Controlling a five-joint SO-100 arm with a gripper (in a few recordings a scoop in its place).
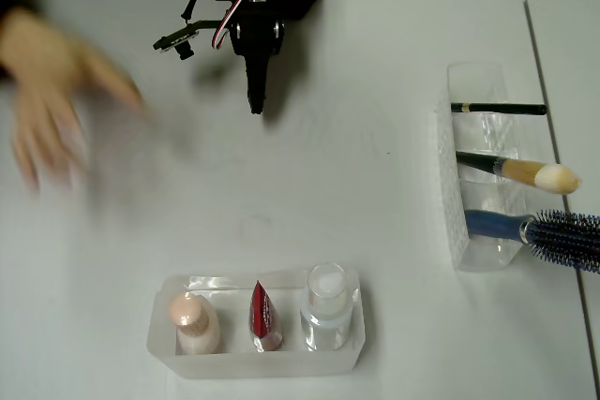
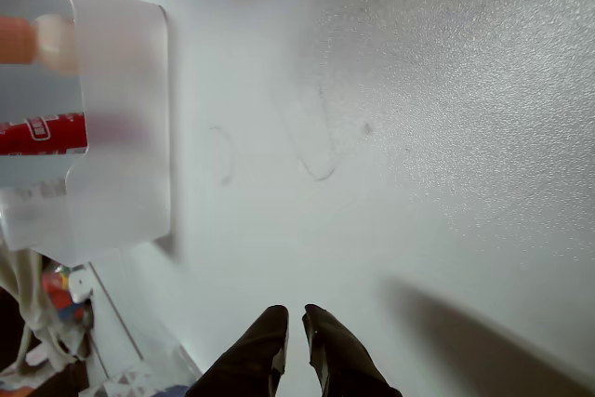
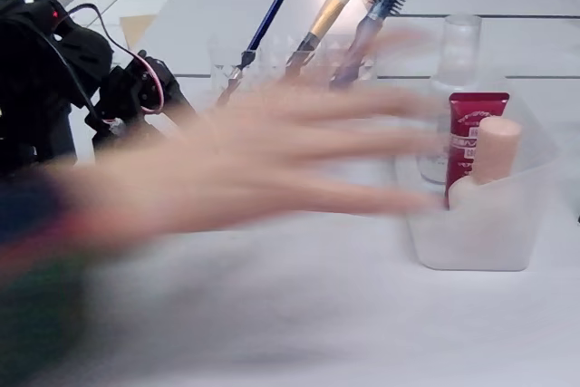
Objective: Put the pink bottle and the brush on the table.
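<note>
- The pink bottle (image 1: 193, 319) is sitting upright in the left slot of a frosted plastic tray (image 1: 258, 357) near the bottom edge of the overhead view. The fixed view catches it too (image 3: 494, 153), poking up over the tray wall.
- Right next to it in the middle slot is a red tube (image 1: 263, 314), and a clear bottle with a white top (image 1: 327, 307) takes the right slot.
- The brush (image 1: 525, 172) is over on the right side of the overhead view, standing at a lean in a second clear organizer (image 1: 483, 168) with its fluffy cream tip sticking out past the right edge.
- Same organizer also holds a dark pencil (image 1: 497, 109) above the brush and a blue-handled hairbrush (image 1: 544, 229) below it.
- The tool (image 1: 255, 100) is at the top middle of the table (image 1: 328, 185), well away from both containers. In the wrist view the black fingertips (image 2: 267, 330) are nearly together with just a thin gap, nothing between them.
- A person's hand (image 1: 52, 91) is blurred over the left of the table in the overhead view, and smeared across the fixed view (image 3: 272, 169) in front of the organizer.
</note>
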